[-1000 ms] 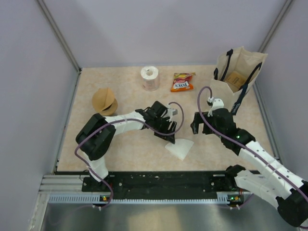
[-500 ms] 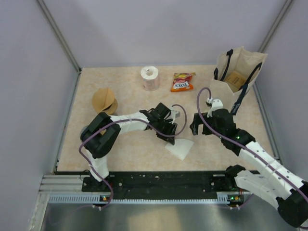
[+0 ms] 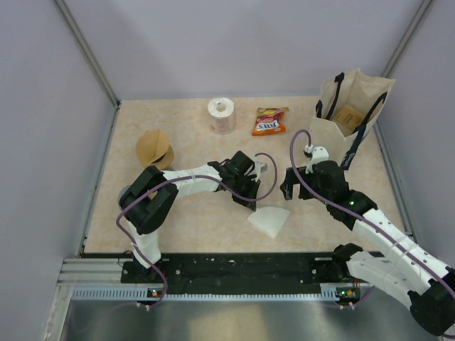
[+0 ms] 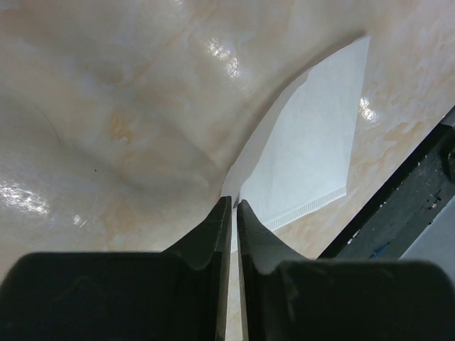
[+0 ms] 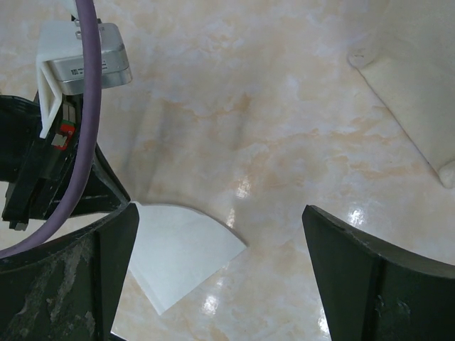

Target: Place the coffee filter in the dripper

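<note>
1. White paper coffee filter [image 3: 269, 221] lies on the table [image 3: 192, 229], right at the tip of the left claw [image 3: 250, 202].
2. We see the left claw pinching the filter's corner (its jaws almost touch); the right claw [image 3: 290, 190] hangs wide open, holding nothing.
3. Writing on the snack bag [image 3: 269, 122] is too small for us to read.

White coffee filter [image 3: 269, 221]; marbled beige table [image 3: 192, 222]

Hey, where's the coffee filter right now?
In the top view the filter lies near the front edge of the table, about centre. The left gripper pinches its far-left corner, and the right gripper is just beyond it.
</note>
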`<state>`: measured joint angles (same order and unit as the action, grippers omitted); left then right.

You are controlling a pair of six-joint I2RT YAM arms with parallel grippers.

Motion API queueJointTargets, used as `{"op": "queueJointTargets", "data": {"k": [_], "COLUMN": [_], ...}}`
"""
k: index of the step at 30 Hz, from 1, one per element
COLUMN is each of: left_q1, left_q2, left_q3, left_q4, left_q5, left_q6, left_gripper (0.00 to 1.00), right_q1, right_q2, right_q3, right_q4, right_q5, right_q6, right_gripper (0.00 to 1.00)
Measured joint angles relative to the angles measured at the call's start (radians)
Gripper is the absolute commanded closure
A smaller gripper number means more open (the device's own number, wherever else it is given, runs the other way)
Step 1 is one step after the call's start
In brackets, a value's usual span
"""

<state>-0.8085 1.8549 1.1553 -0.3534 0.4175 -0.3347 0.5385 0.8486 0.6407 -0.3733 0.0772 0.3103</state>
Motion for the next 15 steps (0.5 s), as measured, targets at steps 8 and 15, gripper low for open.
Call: {"op": "queueJointTargets", "data": {"k": [8,15], "left_q1": [-0.009,-0.013], "left_q2": [0.000,0.000], "left_q3": [0.000,0.001], "left_q4": [-0.010,-0.013], "left_q5": [0.012,0.010], "left_q6": [0.001,-0.002], "left_gripper": [1.00,1.00], "right_q1": [0.000,0.000], "right_q2": [-0.007,-0.035], "right_q3": [-0.013,-0.013], "right_q4": [-0.002,-0.001], "right_q5": [0.001,0.000], "right_q6": [-0.005,-0.014], "right_gripper": [0.01,0.01]}}
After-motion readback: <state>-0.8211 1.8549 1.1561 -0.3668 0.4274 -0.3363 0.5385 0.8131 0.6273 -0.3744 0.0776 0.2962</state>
